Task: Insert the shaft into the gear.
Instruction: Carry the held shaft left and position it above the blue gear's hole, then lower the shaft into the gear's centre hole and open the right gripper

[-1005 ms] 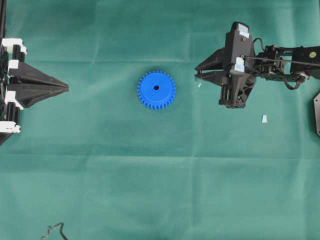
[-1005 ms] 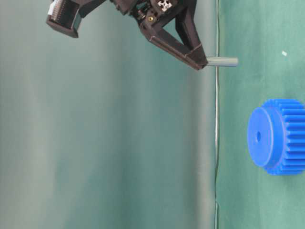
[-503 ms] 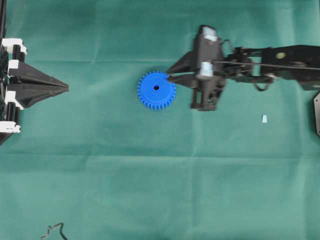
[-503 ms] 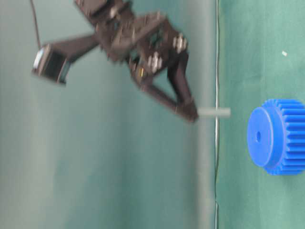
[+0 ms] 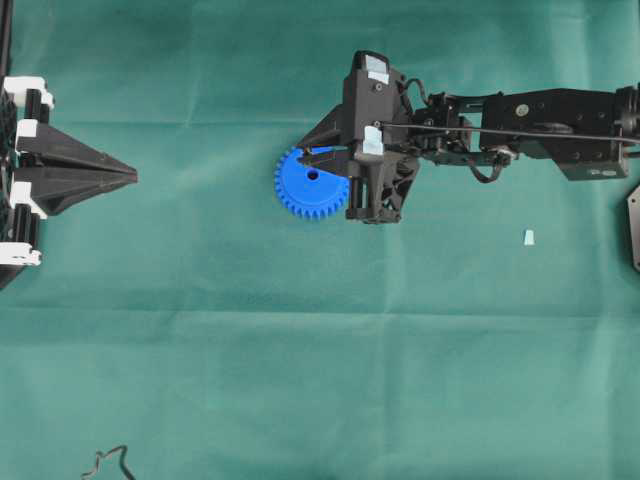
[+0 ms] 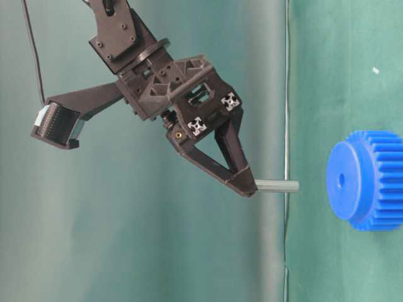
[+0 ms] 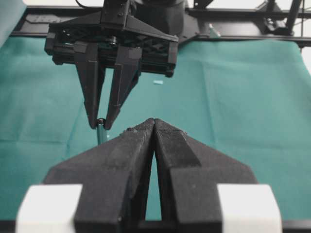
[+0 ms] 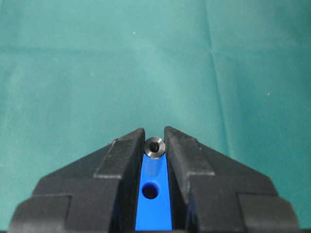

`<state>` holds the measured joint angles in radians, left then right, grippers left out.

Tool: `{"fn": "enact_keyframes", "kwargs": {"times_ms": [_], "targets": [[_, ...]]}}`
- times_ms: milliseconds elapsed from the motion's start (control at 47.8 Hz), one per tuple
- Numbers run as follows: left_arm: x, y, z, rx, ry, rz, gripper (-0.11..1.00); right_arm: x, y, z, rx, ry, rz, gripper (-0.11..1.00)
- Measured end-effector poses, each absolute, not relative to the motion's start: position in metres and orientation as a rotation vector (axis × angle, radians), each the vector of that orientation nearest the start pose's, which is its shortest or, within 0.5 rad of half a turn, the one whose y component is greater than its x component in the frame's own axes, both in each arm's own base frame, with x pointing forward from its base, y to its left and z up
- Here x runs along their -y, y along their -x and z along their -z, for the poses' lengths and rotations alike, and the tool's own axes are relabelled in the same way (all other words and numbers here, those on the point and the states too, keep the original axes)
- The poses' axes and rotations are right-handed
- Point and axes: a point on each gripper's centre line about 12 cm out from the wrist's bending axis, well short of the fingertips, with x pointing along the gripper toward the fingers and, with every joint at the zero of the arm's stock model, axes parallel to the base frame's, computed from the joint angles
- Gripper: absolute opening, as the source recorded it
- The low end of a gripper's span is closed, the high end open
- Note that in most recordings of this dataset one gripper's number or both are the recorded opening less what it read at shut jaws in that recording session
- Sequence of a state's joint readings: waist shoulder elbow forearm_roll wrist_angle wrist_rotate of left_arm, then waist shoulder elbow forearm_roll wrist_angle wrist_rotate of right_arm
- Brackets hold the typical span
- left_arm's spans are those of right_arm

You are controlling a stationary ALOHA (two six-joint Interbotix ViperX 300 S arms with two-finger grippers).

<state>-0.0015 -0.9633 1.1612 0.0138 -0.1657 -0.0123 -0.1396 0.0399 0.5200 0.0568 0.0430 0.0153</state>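
Note:
The blue toothed gear (image 5: 299, 195) lies flat on the green cloth, its dark centre hole facing up. My right gripper (image 5: 308, 152) hovers over it, shut on the shaft (image 6: 278, 185), a thin grey pin pointing straight down. The pin's lower end hangs a short way above the gear (image 6: 365, 180), apart from it. In the right wrist view the shaft (image 8: 155, 146) shows end-on between the fingertips of the right gripper (image 8: 154, 138), with the gear (image 8: 155, 216) and its hole just below it in the picture. My left gripper (image 5: 130, 177) stays at the left edge, shut and empty.
A small pale chip (image 5: 528, 237) lies on the cloth right of the gear. A dark plate (image 5: 634, 226) sits at the right edge and a bit of cable (image 5: 108, 462) at the bottom left. Green cloth covers the whole table.
My right gripper has carried the shaft leftward, from right of the gear to a spot over it. The gear and the left gripper have not moved.

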Motion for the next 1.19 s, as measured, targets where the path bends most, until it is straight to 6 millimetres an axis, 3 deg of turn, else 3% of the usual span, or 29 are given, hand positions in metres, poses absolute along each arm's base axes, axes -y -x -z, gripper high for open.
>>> {"fn": "enact_keyframes", "kwargs": {"times_ms": [168,607,1194], "targets": [[0.001,-0.200,-0.284,-0.032,-0.001,0.005,0.00,0.058,-0.419,-0.189,-0.610,-0.116,0.155,0.18],[0.001,-0.200,-0.285,-0.031,-0.001,0.005,0.00,0.061,-0.426,-0.144,-0.673,-0.127,0.167,0.18],[0.001,-0.200,-0.284,-0.034,-0.001,0.005,0.00,0.061,-0.424,-0.136,-0.662,-0.127,0.168,0.18]]}}
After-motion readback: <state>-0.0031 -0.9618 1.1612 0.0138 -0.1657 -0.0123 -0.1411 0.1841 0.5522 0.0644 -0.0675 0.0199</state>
